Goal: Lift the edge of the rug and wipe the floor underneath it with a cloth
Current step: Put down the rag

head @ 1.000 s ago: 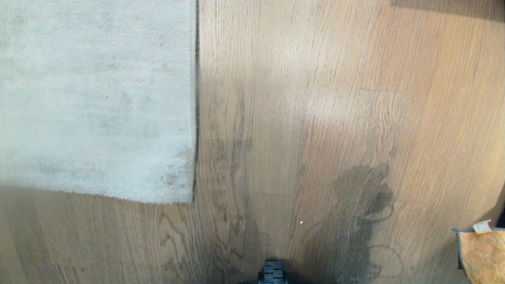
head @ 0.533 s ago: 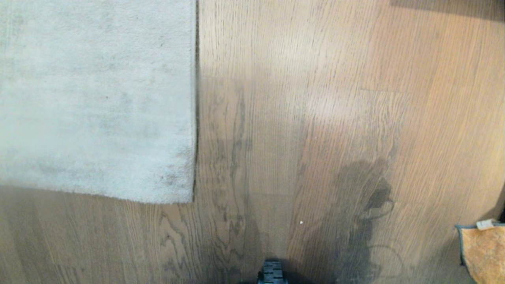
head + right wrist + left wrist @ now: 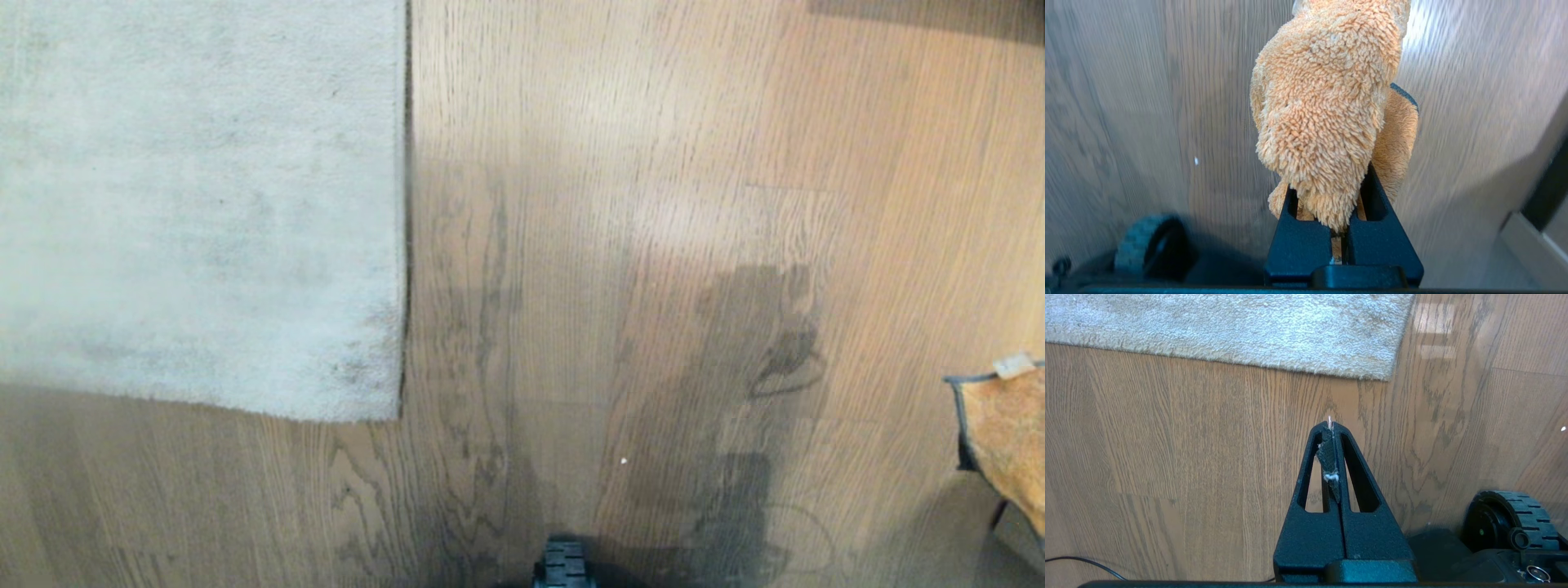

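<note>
The pale grey rug point(image 3: 196, 204) lies flat on the wood-grain floor point(image 3: 612, 204) at the left. Its straight rug edge point(image 3: 403, 245) runs down to a square corner point(image 3: 396, 412), which also shows in the left wrist view as the rug edge point(image 3: 1384, 371). My right gripper point(image 3: 1337, 192) is shut on the orange fuzzy cloth point(image 3: 1327, 102), which drapes over its fingers above the floor. In the head view the cloth point(image 3: 1004, 425) hangs at the right border, far from the rug. My left gripper point(image 3: 1329, 426) is shut on nothing, low over bare floor short of the rug corner.
A black wheel of my base point(image 3: 562, 565) sits at the bottom centre and also shows as the wheel point(image 3: 1511, 522) and the wheel point(image 3: 1151, 241). A thin black cable point(image 3: 1086, 563) lies on the floor. A white speck point(image 3: 623, 461) and the arm's shadow point(image 3: 759, 367) mark the planks.
The cloth has moved up along the right border of the head view, and the arm's shadow on the floor has shifted up with it. The rug has not moved.
</note>
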